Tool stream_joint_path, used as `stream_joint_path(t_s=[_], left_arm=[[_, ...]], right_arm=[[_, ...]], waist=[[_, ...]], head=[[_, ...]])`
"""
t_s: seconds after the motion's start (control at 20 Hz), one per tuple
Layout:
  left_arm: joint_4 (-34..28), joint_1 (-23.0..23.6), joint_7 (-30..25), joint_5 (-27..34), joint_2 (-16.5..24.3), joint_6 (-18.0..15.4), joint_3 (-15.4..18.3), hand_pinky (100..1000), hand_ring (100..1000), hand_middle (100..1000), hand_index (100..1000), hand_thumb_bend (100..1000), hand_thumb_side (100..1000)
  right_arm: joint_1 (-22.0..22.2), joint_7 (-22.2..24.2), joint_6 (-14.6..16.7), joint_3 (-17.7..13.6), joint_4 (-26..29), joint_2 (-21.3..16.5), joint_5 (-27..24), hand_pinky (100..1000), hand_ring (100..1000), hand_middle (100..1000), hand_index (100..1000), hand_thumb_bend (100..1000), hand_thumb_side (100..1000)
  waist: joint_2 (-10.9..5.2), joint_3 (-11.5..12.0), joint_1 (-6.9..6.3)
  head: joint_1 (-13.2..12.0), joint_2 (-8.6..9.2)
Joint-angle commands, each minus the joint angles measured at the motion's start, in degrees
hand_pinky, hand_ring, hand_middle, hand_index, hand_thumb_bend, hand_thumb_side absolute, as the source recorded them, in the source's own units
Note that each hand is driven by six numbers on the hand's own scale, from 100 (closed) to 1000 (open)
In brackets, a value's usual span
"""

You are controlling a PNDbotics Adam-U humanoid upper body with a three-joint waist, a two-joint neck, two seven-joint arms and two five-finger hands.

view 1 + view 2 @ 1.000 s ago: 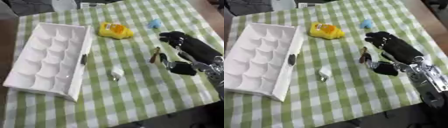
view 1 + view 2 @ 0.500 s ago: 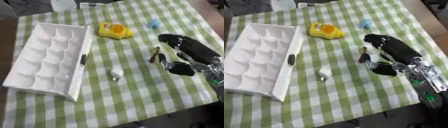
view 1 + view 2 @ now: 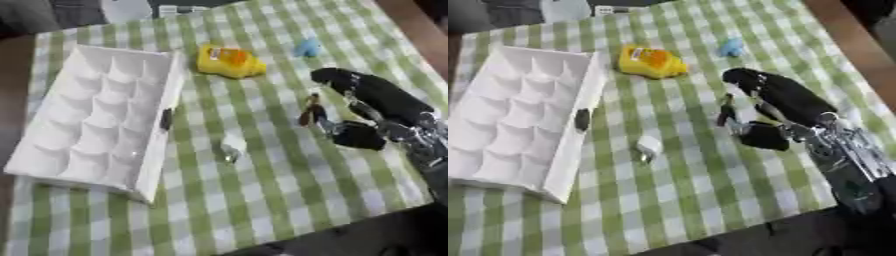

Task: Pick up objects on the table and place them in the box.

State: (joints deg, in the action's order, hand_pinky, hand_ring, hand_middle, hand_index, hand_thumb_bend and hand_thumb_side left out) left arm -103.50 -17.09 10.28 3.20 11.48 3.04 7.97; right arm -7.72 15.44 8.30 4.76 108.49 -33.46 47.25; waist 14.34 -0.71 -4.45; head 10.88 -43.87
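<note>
The box (image 3: pixel 96 115), a white tray of many small compartments, lies along the table's left edge, and every compartment I can see into is bare; none of the objects looks placed yet. A small dark piece (image 3: pixel 165 119) sits against the tray's right wall, outside the compartments as far as I can tell.

My right hand (image 3: pixel 785 102) is over the right side of the table (image 3: pixel 262 185), and my thumb tip is at a small brown stick-like thing (image 3: pixel 726 113), with my fingers open and well apart from it. It seems to lie on the green checked cloth.

Left to move, by my reckoning: the yellow object (image 3: pixel 228 61) near the far edge, the little blue thing (image 3: pixel 306 48) toward the far right corner, and the small whitish piece (image 3: pixel 648 146) near the table's middle, beside the tray. My left hand shows in neither view. So the job looks barely begun.
</note>
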Motion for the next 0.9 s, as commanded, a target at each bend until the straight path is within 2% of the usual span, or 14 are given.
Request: stream_joint_path(t_s=[0.05,0.45,0.9], left_arm=[[-0.7,-0.6,-0.2,0.2,0.6,0.0,0.0,749,629,905,864,270,884],[-0.7,-0.6,-0.2,0.3,0.5,0.0,0.0,748,629,905,864,270,884],[-0.6,-0.7,-0.4,0.5,0.4,-0.1,-0.1,749,630,906,865,268,885]], right_arm=[[-1.1,0.1,-0.1,0.0,-0.5,-0.5,-1.1,757,822,895,1000,100,721],[-2.7,0.3,-0.8,0.2,-4.5,0.2,-5.6,670,775,877,1000,100,815],[-5.6,0.4,-0.9,-0.3,-9.6,1.2,-8.1,633,760,869,1000,100,836]], waist=[[-0.88,0.1,-0.54],[-0.90,0.2,-0.72],[-0.80,0.4,-1.02]], head=[[0.3,-0.24],[0.6,-0.24],[1.0,-0.24]])
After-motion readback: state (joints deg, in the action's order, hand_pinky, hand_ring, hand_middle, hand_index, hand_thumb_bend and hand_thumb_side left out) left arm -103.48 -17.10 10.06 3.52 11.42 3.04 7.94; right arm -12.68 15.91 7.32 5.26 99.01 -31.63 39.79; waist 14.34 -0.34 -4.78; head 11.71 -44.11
